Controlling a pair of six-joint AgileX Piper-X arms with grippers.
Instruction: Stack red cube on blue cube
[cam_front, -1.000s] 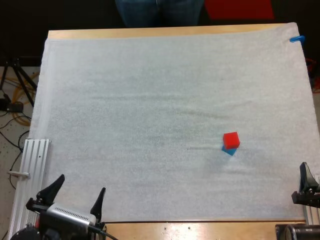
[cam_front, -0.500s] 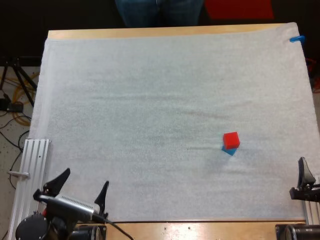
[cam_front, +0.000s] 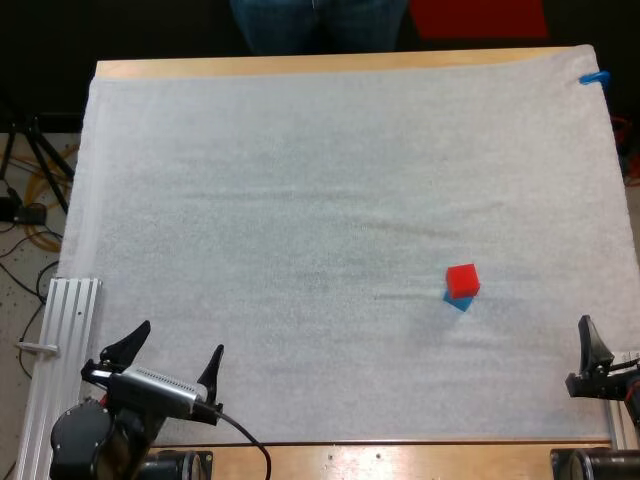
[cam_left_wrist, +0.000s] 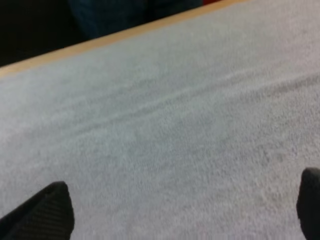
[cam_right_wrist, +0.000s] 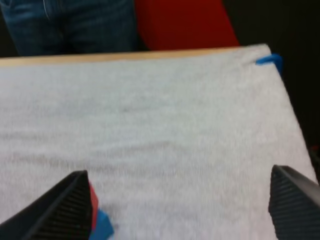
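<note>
High view: near the left front corner of the white mat (cam_front: 300, 200) covering the tabletop, the left gripper (cam_front: 181, 340) hangs with its fingers spread apart, holding nothing. Right of centre, one red cube (cam_front: 462, 280) sits on top of one blue cube (cam_front: 459, 302), which peeks out under its near edge. At the right edge, the right gripper (cam_right_wrist: 177, 195) has its fingers wide apart and empty. The red cube looks small, rigid and light, best pinched across two opposite flat sides.
</note>
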